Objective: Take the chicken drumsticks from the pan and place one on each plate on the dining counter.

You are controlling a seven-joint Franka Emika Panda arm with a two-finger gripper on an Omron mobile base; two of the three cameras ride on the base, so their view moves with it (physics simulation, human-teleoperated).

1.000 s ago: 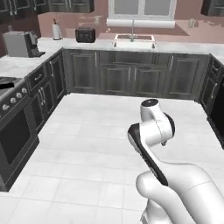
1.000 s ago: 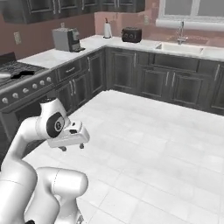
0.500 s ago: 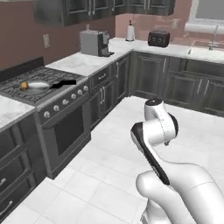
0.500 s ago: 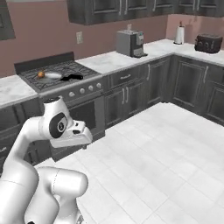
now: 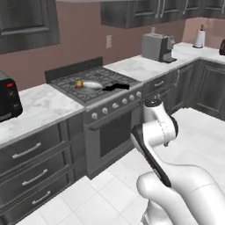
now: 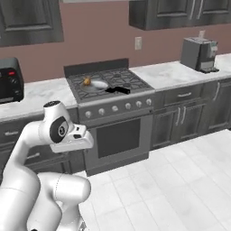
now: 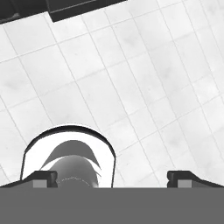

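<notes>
The pan [image 5: 91, 85] [image 6: 97, 85] sits on the stove top, its black handle [image 5: 117, 87] [image 6: 119, 90] pointing right. A golden-tan chicken drumstick [image 5: 79, 83] [image 6: 87, 81] lies at the pan's left edge. My arm is folded low in front of the oven, well short of the pan, with the hand [image 6: 74, 138] pointing down. In the hand view my gripper [image 7: 112, 178] is open over white floor tiles, with nothing between its fingertips [image 7: 42, 177]. The plates and the dining counter are out of view.
The black stove [image 5: 112, 118] [image 6: 117, 128] stands between marble worktops on dark cabinets. A black toaster oven [image 5: 9, 101] [image 6: 9, 79] is at the left, a coffee machine [image 5: 156, 46] [image 6: 199, 53] at the right. White tiled floor [image 5: 197, 132] spreads around the base.
The whole picture has swung: the base turned left, so the sink wall left the views and the stove with the pan came to the middle. The arm kept its folded pose.
</notes>
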